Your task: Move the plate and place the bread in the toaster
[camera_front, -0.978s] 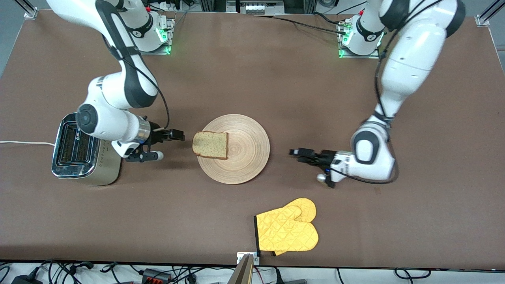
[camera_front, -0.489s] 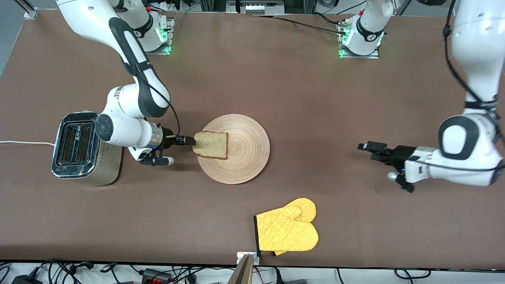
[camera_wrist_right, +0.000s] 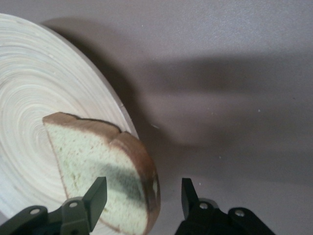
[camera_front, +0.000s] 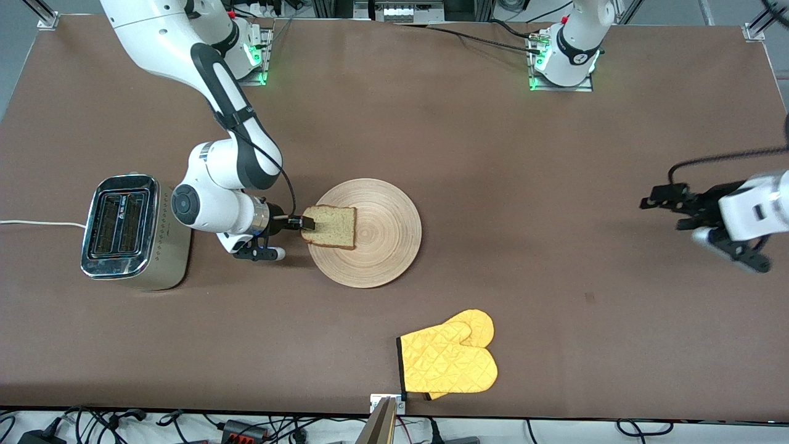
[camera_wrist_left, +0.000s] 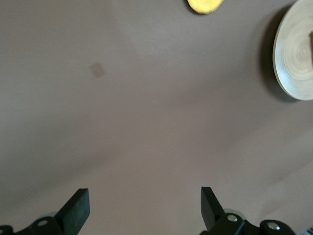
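While the plate (camera_front: pixel 370 246) lies near the middle of the brown table (camera_front: pixel 431 142), the toaster (camera_front: pixel 126 231) stands upright toward the right arm's end, well apart from it. A yellow oven mitt (camera_front: pixel 449 361) lies nearer to the front camera than the plate. The bread (camera_front: pixel 333 227) rests on the plate's edge facing the toaster. The right gripper (camera_front: pixel 303 222) has its fingers apart above the bread's end. The left gripper (camera_front: pixel 654 202), fingers apart and holding nothing, hangs over bare table at the left arm's end.

High front camera; wrist cameras share the plate (camera_wrist_left: pixel 295 58).
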